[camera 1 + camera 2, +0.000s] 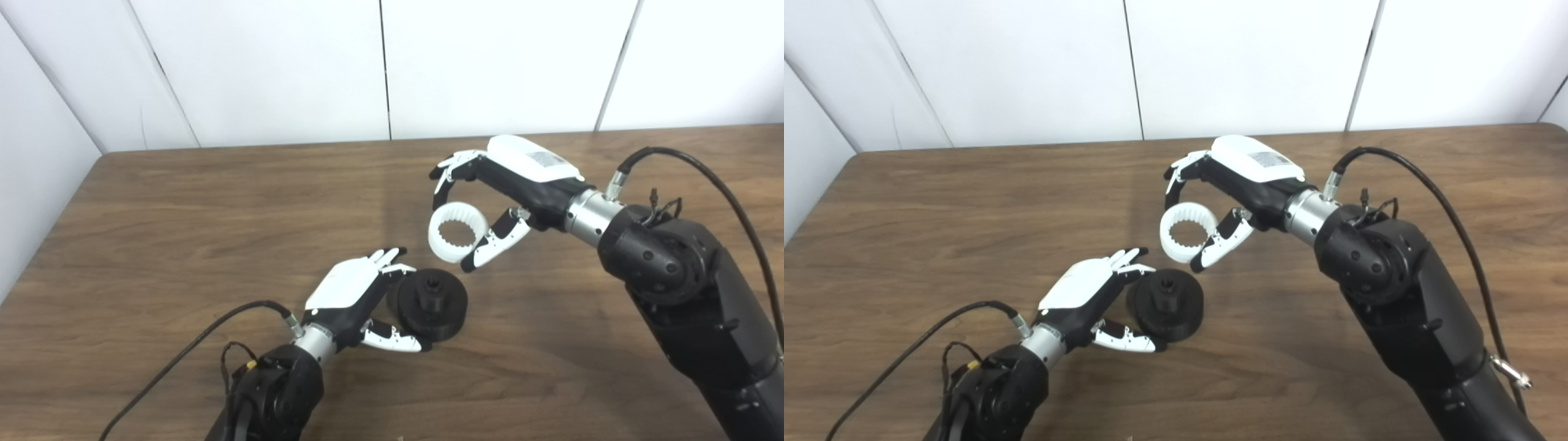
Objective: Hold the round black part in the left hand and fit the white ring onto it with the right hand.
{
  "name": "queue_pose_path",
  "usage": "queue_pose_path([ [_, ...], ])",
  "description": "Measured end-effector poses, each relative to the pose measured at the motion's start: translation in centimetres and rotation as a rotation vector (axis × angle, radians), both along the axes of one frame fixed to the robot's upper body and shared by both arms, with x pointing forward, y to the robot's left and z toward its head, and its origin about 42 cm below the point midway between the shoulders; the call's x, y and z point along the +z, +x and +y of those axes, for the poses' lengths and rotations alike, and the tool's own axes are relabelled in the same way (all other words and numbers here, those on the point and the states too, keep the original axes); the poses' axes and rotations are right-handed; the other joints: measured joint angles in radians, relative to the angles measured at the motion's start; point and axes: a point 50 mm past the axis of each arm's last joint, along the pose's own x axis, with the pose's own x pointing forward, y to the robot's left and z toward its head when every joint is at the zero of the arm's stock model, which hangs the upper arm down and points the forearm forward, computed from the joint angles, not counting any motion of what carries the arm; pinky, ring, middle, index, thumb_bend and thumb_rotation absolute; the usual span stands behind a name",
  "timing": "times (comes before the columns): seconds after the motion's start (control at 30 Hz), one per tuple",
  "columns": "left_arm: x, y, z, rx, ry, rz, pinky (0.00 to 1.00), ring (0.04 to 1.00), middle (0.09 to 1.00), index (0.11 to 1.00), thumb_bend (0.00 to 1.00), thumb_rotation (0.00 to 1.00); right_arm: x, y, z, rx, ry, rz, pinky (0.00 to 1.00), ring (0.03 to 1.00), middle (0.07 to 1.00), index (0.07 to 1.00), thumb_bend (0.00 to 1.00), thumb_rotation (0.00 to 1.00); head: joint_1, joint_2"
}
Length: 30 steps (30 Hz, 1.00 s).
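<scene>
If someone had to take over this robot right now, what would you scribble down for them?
Left hand: closed around the round black part, which sits low at the table; whether it is lifted cannot be told.
Right hand: holds the white ring between fingers and thumb, in the air, up and right of the black part, not touching it.
Done: both pieces grasped.
Left: bring the ring over the black part, line it up and press it on.

Blk arms w/ silver wrists, white-backed left hand (352, 300), right hand (514, 184), blk cables.
</scene>
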Motion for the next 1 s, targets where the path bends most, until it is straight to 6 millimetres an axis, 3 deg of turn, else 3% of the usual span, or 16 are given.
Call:
queue_pose_path([
  [1.0, 0.1, 0.1, 0.0, 0.003, 0.001, -0.001, 0.95, 1.000, 0.993, 0.777, 0.77, 0.38, -3.1, -1.1, 2.4, 0.043, -0.056, 0.079, 0.80, 0.914, 0.838, 0.492, 0.52, 0.15, 0.011, 0.006],
])
